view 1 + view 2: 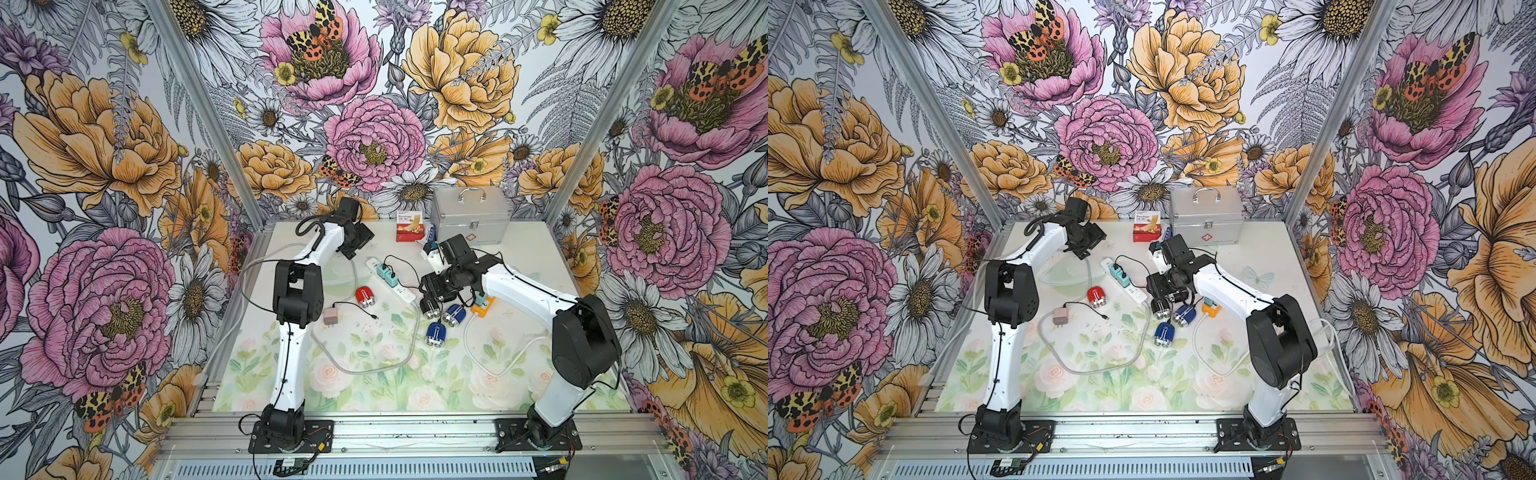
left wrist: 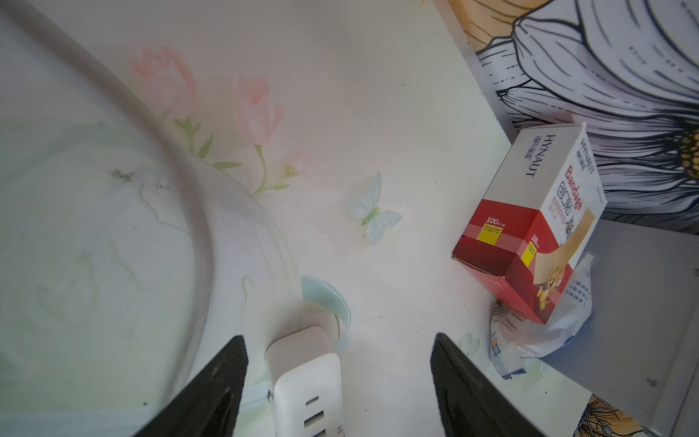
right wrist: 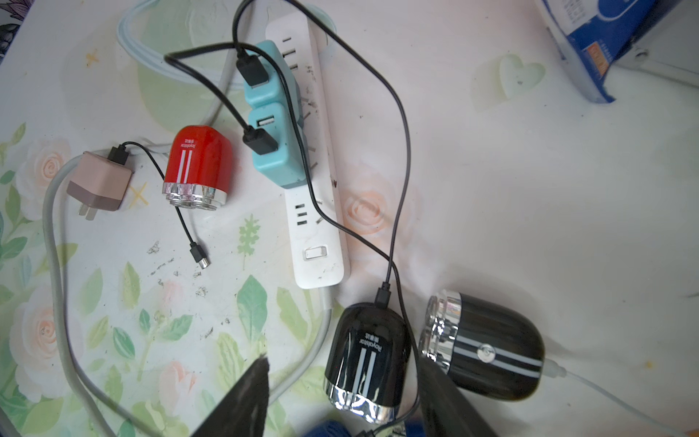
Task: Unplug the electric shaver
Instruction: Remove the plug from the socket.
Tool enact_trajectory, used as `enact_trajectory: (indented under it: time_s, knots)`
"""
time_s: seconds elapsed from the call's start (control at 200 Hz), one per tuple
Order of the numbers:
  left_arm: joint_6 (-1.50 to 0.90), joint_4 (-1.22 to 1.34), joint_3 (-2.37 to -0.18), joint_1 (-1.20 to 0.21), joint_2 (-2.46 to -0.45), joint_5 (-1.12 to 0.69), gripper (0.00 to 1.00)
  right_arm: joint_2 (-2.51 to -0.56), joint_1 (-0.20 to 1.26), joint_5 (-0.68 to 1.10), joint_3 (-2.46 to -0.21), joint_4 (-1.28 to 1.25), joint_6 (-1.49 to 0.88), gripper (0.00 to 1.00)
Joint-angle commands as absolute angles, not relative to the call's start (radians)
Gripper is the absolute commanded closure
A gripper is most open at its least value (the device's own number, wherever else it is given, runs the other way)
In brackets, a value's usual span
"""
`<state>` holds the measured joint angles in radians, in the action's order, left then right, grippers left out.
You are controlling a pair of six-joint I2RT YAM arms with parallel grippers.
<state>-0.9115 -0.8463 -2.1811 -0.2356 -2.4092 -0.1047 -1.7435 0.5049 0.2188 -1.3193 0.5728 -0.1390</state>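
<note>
Glossy black plastic covers the shaver [image 3: 365, 340]. It lies on the table [image 3: 529, 227] just past the switch end of the strip [image 3: 314, 227], with its chrome heads pointing away from the strip. The right gripper [image 3: 345, 363] straddles it with jaws apart: one finger stands clear of the body with a visible gap, and the other sits at or near the opposite flank. Nothing is clamped.

The shaver looks small, light, rigid and rounded. A loose pinch would probably let the smooth shell slide or twist, so the parallel flanks at mid-body seem the safest hold, clear of the delicate heads. Its plug [image 3: 384, 293] is a short stiff block seated in the rounded end. The thin cable [image 3: 404, 132] is limp and runs back toward the teal adapter [image 3: 272, 125], so pulling should be done on the plug, not the wire.

A second black neighbour [image 3: 488, 348] lies just beside it and could be nudged.

The left gripper [image 2: 338, 336] hovers with jaws spread over the strip's far end [image 2: 306, 378], gripping nothing. It is well placed to pin the strip.
</note>
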Motion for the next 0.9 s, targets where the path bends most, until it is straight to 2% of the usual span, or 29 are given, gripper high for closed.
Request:
enact_trajectory:
  time_s: [0.0,0.695,0.896]
  knots:
    - [-0.947,-0.885,-2.279,-0.257,-2.458,-0.126,0.22,-1.780,0.515,0.223,-1.325,0.533,-0.121,0.36]
    - [-0.942,-0.917,-2.339,-0.296,-2.571,-0.136,0.20,-1.792,0.515,0.216,-1.292,0.484,-0.120,0.36]
    - [-0.949,-0.953,-2.239,-0.301,-2.501,-0.079,0.20,-1.792,0.516,0.215,-1.276,0.471,-0.123,0.36]
